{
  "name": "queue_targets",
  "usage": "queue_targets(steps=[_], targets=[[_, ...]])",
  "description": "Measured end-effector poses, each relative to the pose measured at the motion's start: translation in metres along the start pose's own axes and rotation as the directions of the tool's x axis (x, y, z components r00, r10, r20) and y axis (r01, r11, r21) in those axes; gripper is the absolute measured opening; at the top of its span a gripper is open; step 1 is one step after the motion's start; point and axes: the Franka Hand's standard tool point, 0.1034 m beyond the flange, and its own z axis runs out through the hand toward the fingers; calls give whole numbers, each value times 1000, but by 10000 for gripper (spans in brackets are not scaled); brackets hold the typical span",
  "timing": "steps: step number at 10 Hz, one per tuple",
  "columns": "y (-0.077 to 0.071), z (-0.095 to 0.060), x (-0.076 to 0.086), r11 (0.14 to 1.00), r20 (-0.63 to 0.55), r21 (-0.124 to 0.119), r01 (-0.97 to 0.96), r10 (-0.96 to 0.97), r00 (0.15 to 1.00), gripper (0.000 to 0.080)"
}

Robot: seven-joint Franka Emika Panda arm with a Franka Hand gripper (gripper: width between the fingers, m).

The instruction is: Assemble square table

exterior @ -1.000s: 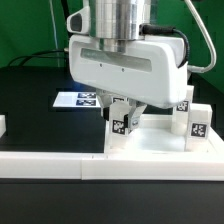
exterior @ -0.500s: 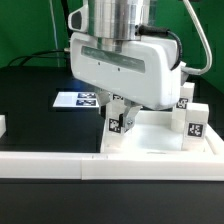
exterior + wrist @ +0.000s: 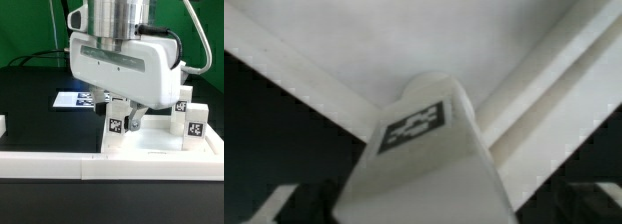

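Observation:
The white square tabletop lies on the table, and it fills the background of the wrist view. A short white leg with a black-and-white tag stands upright at its corner on the exterior view's left. My gripper is right above this leg and nearly wide open around its upper part. In the wrist view the leg runs between my dark fingers. Two more tagged legs stand on the exterior view's right.
A long white rail lies across the front of the table. The marker board lies flat behind my gripper on the exterior view's left. A small white piece sits at the left edge.
My gripper has turned a little about its own axis with the leg in it. The leg's tag has shifted slightly to the exterior view's left. The tabletop has also shifted slightly to the left.

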Motion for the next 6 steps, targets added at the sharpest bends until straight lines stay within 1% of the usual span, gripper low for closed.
queue_targets(steps=[1, 2, 3, 4, 5, 6], targets=[[-3, -17, 1, 1000, 12, 15, -7, 7, 1000, 628], [-7, -42, 4, 999, 21, 44, -14, 13, 1000, 645], [-6, -65, 11, 998, 31, 64, -24, 22, 999, 648], [-4, -73, 17, 997, 26, 75, -34, 33, 999, 648], [-4, -68, 15, 997, 27, 69, -31, 30, 999, 649], [-4, -68, 15, 997, 27, 68, -31, 29, 999, 649]])
